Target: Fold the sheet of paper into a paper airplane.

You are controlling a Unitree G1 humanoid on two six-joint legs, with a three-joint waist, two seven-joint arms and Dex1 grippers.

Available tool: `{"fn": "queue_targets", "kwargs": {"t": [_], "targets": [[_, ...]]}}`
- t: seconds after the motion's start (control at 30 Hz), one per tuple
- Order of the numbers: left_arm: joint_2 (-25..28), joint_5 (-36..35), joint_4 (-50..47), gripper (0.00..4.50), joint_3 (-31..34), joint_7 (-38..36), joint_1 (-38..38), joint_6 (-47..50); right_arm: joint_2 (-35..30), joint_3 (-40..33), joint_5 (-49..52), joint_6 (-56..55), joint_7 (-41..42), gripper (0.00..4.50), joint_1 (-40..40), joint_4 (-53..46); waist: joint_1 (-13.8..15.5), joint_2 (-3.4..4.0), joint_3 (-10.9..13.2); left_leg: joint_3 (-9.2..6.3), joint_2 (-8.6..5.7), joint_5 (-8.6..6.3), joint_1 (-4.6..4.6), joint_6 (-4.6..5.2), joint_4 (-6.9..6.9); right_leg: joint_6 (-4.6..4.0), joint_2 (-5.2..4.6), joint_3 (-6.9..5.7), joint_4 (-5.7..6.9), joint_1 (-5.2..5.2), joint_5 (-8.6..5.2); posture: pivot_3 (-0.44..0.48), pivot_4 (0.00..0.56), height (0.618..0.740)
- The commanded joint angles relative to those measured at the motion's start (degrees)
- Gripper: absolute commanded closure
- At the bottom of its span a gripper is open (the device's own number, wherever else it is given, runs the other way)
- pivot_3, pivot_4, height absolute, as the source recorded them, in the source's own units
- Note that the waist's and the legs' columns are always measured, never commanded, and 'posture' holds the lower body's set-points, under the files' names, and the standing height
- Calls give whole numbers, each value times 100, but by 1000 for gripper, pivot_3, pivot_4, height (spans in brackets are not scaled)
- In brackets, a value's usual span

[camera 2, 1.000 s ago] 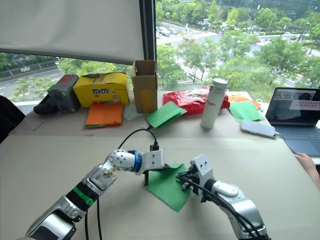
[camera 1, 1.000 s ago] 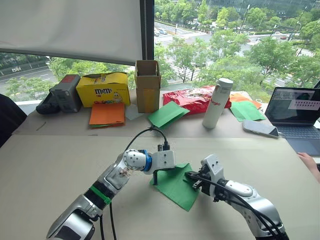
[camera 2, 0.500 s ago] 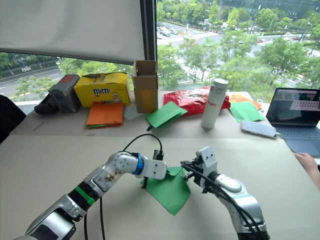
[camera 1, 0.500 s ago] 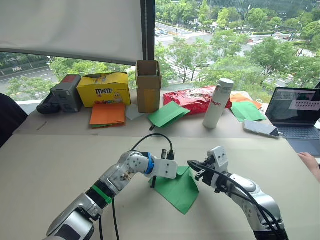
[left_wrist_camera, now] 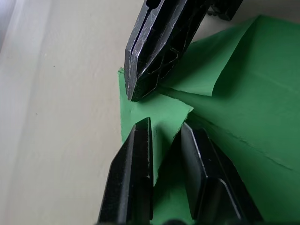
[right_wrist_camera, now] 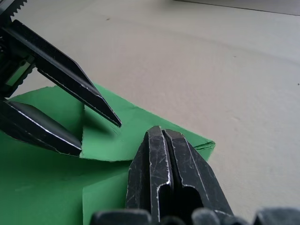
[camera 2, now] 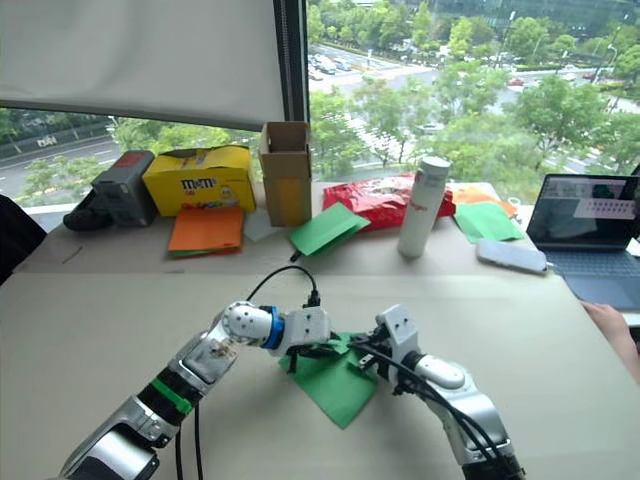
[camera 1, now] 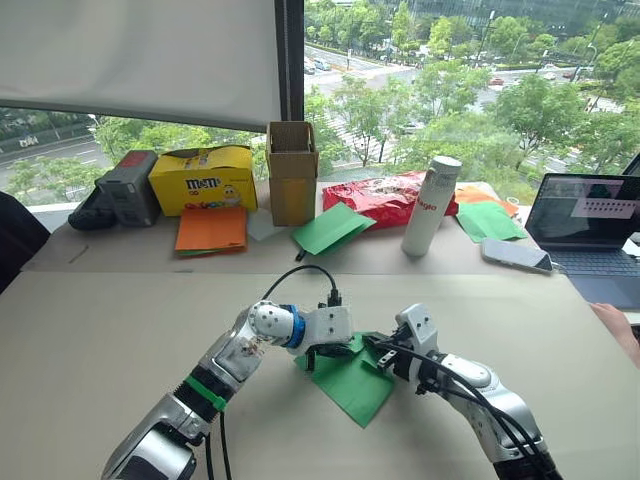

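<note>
A: Where is the sheet of paper [camera 1: 350,375] found?

B: It is laid flat on the beige table [camera 1: 90,330], near the middle, between the two arms. One corner is folded over, and a raised flap [left_wrist_camera: 220,61] is seen at the far edge.

A: How is the left gripper [left_wrist_camera: 164,133] placed against it?

B: Its fingers are parted, and the tips are set down at the folded corner, one on either side of a small pointed fold of the green paper. Nothing is clamped.

A: And the right gripper [right_wrist_camera: 162,133]?

B: Its two fingers are pressed together with no gap, and nothing is held between them. The tip is rested on the same corner of the sheet, just beside the left gripper's tips, so that both are met at the far edge.

A: What is seen behind?

B: Orange paper sheets [camera 1: 212,228], a yellow box [camera 1: 203,178] and a white bottle [camera 1: 425,206] are lined up well apart from the sheet, by the window.
</note>
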Motion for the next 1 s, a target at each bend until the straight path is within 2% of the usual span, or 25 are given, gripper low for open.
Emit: {"fn": "queue_targets", "kwargs": {"t": [0.03, 0.07, 0.17, 0.33, 0.4, 0.53, 0.6, 1.0], "targets": [[170, -665, -80, 1976, 771, -145, -156, 788, -46, 53, -123, 31, 16, 4500, 55, 221, -12, 0, 0, -1, 4, 1, 3, -2, 0, 0, 5, 0, 6, 0, 0, 0, 150, 740], [102, -913, 4, 1593, 1052, -56, -225, 1035, -50, 66, -134, 17, 25, 4500, 56, 240, -17, 0, 0, -2, 7, 3, 4, -4, -1, 1, 7, -1, 15, -4, -2, 0, 150, 740], [-16, -1435, 88, 2157, 1627, 122, -308, 1741, -47, 70, -138, 17, 37, 4500, 76, 223, -18, -1, 0, -7, 7, 4, 5, -7, 1, 3, 7, -2, 20, -2, -4, 0, 150, 740], [-234, -1581, -203, 3916, 1440, 334, 130, 2262, -52, 43, -134, 48, 15, 4500, 71, 171, -28, -1, -1, -5, 3, 4, 10, -7, 2, 4, 4, 1, 20, 5, -5, 0, 150, 740], [-333, -1559, -291, 4462, 1346, 470, 223, 2334, -56, 29, -135, 58, 5, 4500, 51, 165, -23, -2, -1, -5, 3, 5, 9, -8, 2, 4, 4, 1, 22, 4, -4, 0, 150, 740], [-636, -1461, -122, 4462, 1261, 1010, 349, 2553, -14, -6, -111, 81, -60, 4500, -21, 105, -22, -2, -1, -5, 3, 5, 9, -9, 2, 3, 4, 3, 24, 4, -4, 0, 150, 740], [-624, -1291, 87, 4462, 1125, 1193, 350, 2568, 25, -2, -108, 58, -77, 4500, -71, 101, -23, -2, -1, -4, 3, 5, 9, -9, 2, 3, 4, 6, 24, 3, -4, 0, 150, 740], [-540, -1203, 182, 4462, 749, 1300, 449, 2618, 375, 272, -368, -198, -90, 4500, -393, 517, -33, -3, -3, -3, 4, 5, 15, -10, 1, 3, 4, 8, 27, 4, -4, 0, 150, 740]]}}
